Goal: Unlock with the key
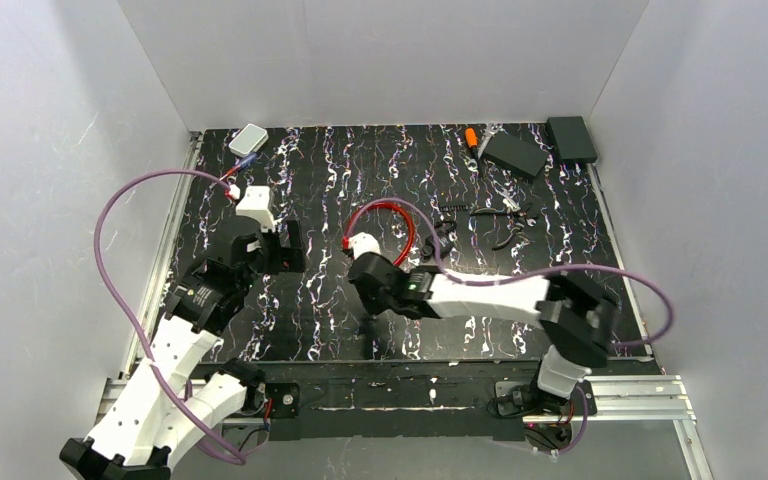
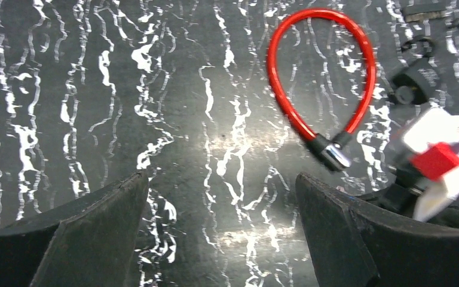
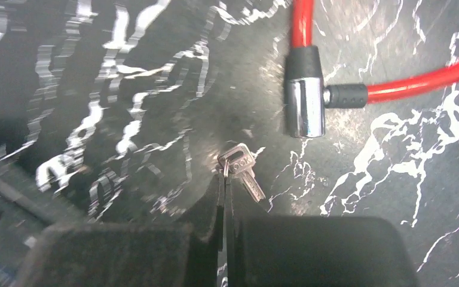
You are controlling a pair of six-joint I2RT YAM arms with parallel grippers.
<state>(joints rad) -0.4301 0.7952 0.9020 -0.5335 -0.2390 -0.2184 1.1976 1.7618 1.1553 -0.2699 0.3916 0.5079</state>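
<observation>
The right gripper [image 3: 224,179] is clenching, its two fingers pressed together with the ring of the key [image 3: 243,171] nipped at their tips. The key's blade is lying flat on the marbled mat [image 3: 125,72], angling off to one side. Just beyond the key, and not touching it, the chrome lock barrel [image 3: 303,107] of the red cable lock [image 3: 302,24] is resting on the mat. One cable end is entering the barrel's top and the other its side.

The left gripper [image 2: 221,185] is hanging released, fingers spread wide, with open mat showing between them and onward to the red loop. From above, the left arm is reaching in near the mat's left edge. The white walls [image 1: 40,150] are standing close along the left, far and right sides. A white box [image 1: 248,138] and two black boxes [image 1: 515,153] are sitting along the far edge, well apart from the lock.
</observation>
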